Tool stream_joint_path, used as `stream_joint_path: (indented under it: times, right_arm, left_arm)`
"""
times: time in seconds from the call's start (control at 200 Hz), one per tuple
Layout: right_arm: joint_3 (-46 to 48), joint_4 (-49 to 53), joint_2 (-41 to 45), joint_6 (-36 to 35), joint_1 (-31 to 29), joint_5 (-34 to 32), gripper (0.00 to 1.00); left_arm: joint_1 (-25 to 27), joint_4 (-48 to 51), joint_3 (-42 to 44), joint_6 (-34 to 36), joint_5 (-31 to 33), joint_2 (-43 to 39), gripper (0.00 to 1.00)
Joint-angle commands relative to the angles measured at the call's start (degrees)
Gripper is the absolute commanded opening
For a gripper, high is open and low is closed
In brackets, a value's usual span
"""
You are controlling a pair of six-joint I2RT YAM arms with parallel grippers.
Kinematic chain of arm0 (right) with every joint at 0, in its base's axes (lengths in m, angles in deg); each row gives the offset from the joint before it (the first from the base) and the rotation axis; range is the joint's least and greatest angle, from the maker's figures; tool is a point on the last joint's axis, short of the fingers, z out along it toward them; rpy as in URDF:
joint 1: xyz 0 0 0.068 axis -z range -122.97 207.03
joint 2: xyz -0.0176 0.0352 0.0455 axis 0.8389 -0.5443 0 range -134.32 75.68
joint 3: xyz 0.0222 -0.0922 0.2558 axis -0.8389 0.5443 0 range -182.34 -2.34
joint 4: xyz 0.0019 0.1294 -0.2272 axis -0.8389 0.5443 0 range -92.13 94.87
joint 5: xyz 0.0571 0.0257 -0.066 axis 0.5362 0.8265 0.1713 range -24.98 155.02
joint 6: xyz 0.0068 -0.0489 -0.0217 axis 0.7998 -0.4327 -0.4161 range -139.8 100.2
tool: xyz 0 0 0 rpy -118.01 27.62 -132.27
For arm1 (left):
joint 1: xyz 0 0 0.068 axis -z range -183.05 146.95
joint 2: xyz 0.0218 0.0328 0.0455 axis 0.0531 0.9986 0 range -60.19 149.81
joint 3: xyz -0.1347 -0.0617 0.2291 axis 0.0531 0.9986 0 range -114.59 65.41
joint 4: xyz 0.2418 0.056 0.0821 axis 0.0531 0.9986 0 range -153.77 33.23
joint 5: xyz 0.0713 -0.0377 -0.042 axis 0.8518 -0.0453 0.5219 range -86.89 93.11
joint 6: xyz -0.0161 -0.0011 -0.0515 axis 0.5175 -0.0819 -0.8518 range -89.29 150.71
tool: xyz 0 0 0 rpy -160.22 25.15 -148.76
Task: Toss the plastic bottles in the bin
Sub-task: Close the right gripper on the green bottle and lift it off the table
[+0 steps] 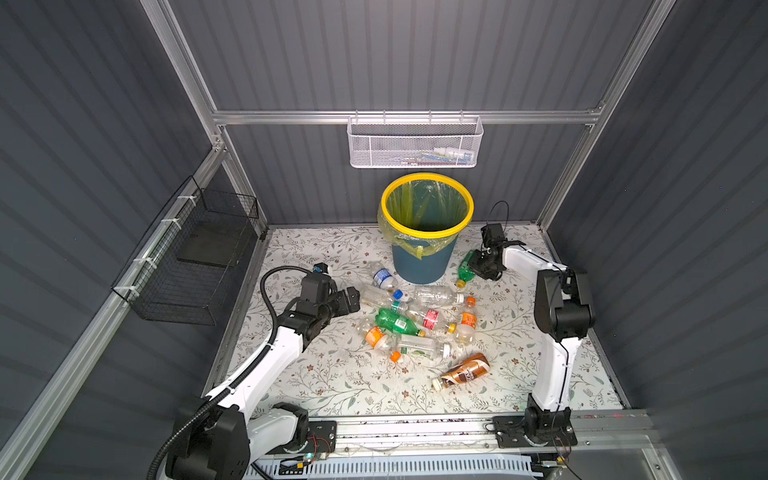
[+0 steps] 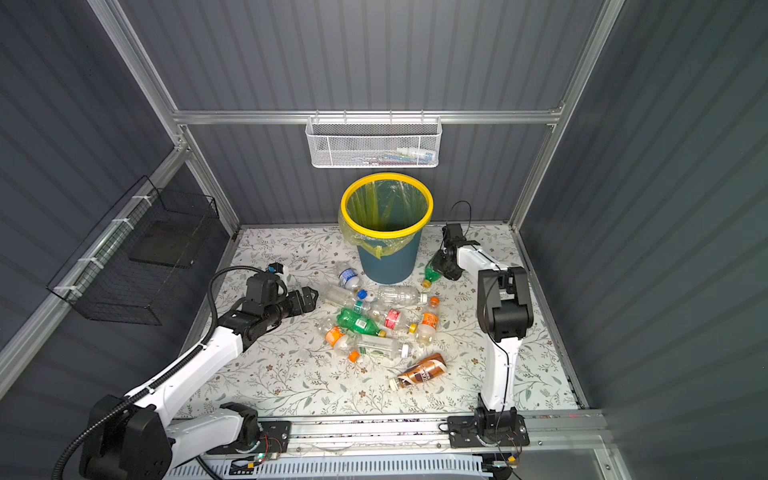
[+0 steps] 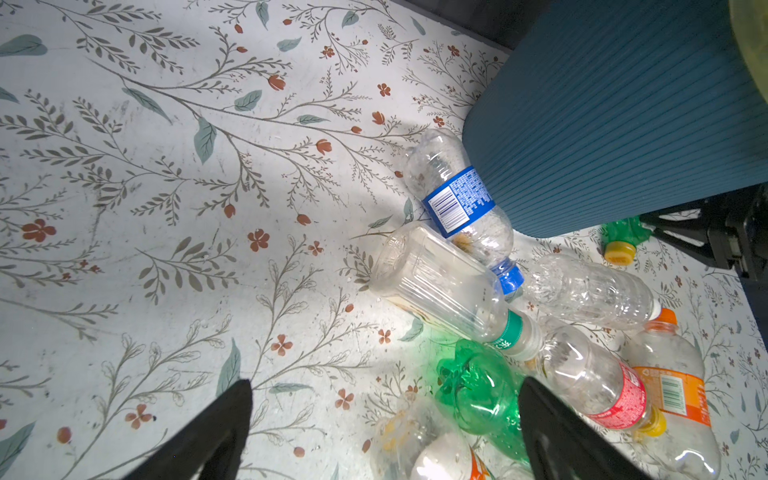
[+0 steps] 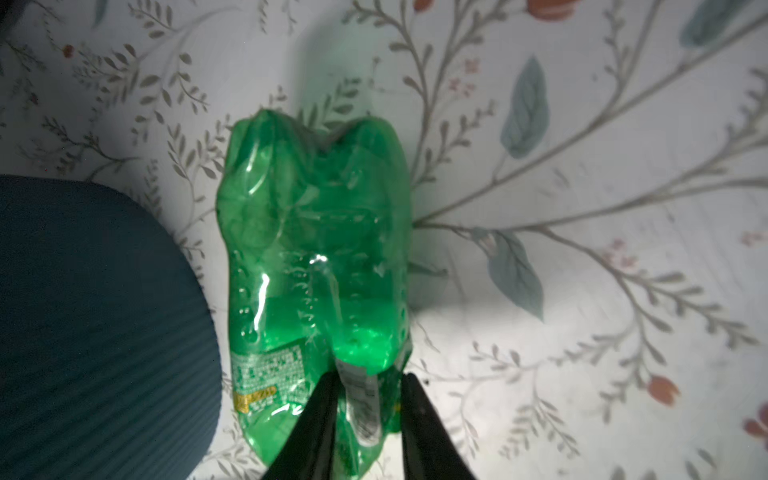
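Here, right claw (image 4: pixel 370 376) tight on green bottle (image 4: pixel 311 249) beside bin (image 4: pixel 83 311); left claw (image 3: pixel 384 382) spread.

nothing I can actually read from here, blue-label bottle (image 3: pixel 459 201) just a barcode plus tiny print, orange-label bottle (image 3: pixel 673 397) same deal, lettering on the brown bottle (image 1: pixel 464 370) too blurry

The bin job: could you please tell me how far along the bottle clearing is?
Done: nothing yet; the bin shows only its yellow liner. In hand: the right tool is shut on a crushed green bottle beside the bin, not yet over it. To do: about ten bottles lie on the mat, the brown bottle apart from the pile; the left tool is open beside them.
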Motion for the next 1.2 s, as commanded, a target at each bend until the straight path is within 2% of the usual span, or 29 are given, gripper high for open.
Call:
stream_joint_path:
  times: [0.0,0.085,0.31,0.605,0.831,1.001,1.196]
  right_arm:
    - [2.9,0.3,1.9,-0.4,0.5,-0.8,0.43]
    - [2.8,0.0,2.4,-0.5,0.5,-0.5,0.56]
    - [1.9,-2.2,2.5,-0.1,0.4,1.8,0.69]
    - [1.0,-4.3,2.9,0.8,-0.9,2.6,0.76]
    - [-6.1,3.4,-3.4,-0.3,-1.6,-3.9,0.80]
    - [-9.1,4.0,-6.0,-0.7,-2.6,-4.6,0.84]
    - [-11.6,5.2,-8.6,0.3,-2.8,-5.7,0.83]
  left_arm:
    - [-0.3,-0.6,0.7,-0.1,-1.0,-0.5,1.00]
    - [-0.3,-1.0,0.5,-0.1,-1.3,-0.1,1.00]
    - [-0.3,-0.5,0.4,-0.1,-1.3,-0.5,1.00]
    - [-0.3,-0.7,0.3,-0.2,-1.4,-0.3,1.00]
    - [-0.3,-0.4,0.3,-0.1,-1.6,-0.2,1.00]
    - [-0.3,0.0,0.6,0.0,-1.1,-0.9,1.00]
    - [-0.3,0.0,0.5,0.0,-1.2,-0.8,1.00]
